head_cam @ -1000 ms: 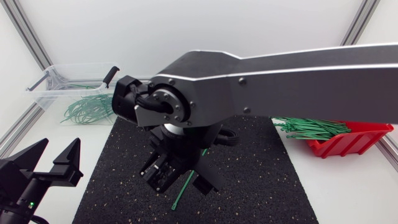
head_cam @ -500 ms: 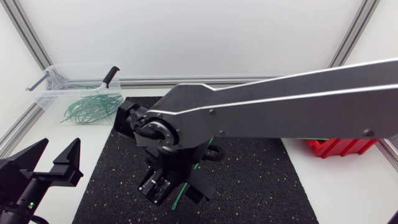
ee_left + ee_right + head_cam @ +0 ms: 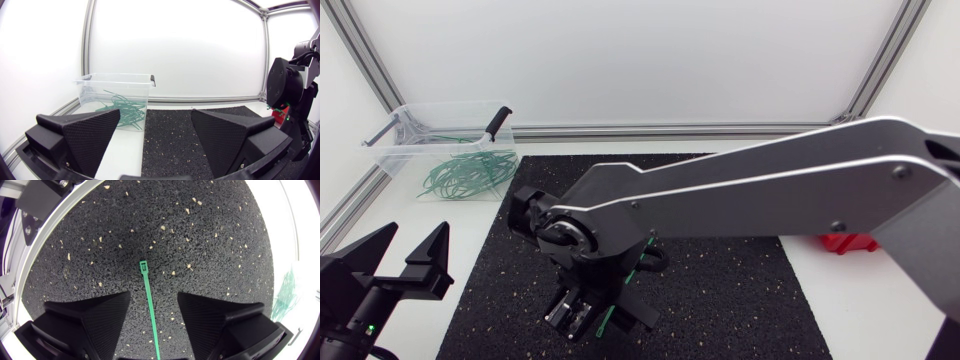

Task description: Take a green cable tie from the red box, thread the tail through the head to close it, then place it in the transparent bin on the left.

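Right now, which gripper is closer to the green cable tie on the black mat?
Right. The right gripper hangs over the green cable tie, which lies between its open fingers. The left gripper sits open off the black mat's left side, well away from it.

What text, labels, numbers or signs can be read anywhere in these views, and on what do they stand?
None: no view shows any legible writing.
The transparent bin, red box, black mat and green cable tie show no print.
The left pincer and right pincer are plain matte black, with no marks that can be read.
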